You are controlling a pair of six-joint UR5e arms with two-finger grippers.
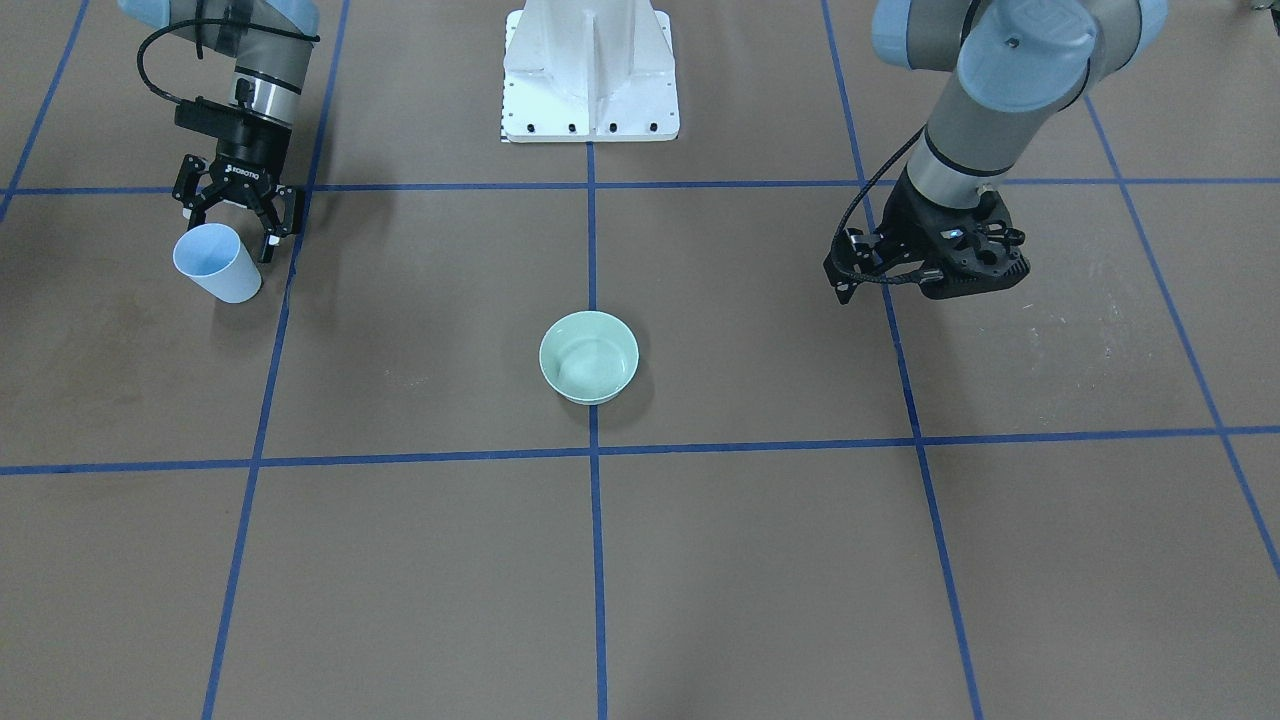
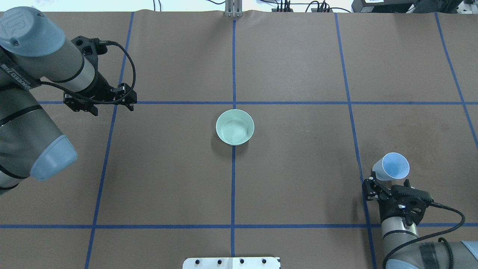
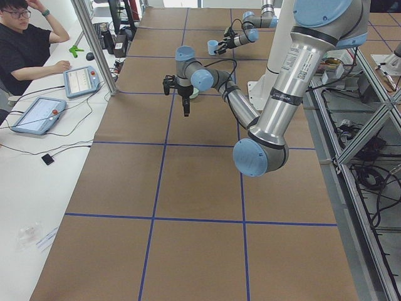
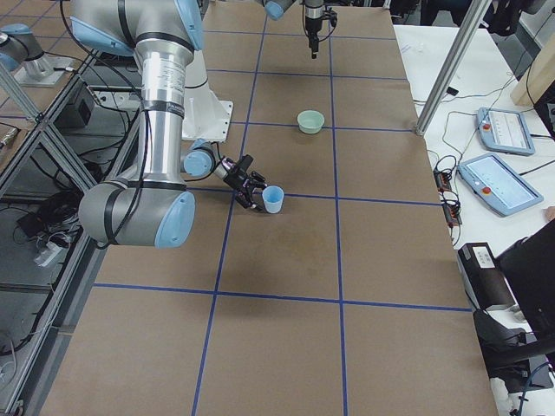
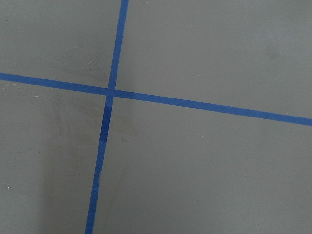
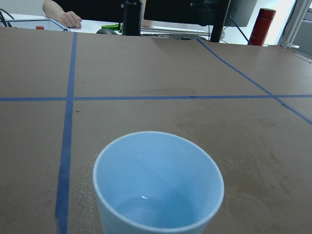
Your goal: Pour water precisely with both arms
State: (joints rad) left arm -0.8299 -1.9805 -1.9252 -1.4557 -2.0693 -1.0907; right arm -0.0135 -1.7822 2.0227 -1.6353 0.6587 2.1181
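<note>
A light blue cup (image 1: 218, 263) stands upright on the brown table near the robot's right side; it also shows in the overhead view (image 2: 392, 167). In the right wrist view the cup (image 6: 158, 190) fills the bottom centre, with a little water (image 6: 146, 207) glinting at its bottom. My right gripper (image 1: 235, 228) lies low and slants downward just behind the cup, jaws spread wide and not closed on it. My left gripper (image 1: 930, 265) points straight down above bare table, far from the cup; its fingers are open under the wrist. A mint-green bowl (image 1: 589, 356) sits at the table's centre.
The white pedestal base (image 1: 590, 75) stands at the robot's edge of the table. Blue tape lines (image 5: 109, 92) grid the brown surface. An operator (image 3: 25, 44) sits with tablets at a side bench. A red bottle (image 6: 263, 25) and monitors stand beyond the far edge.
</note>
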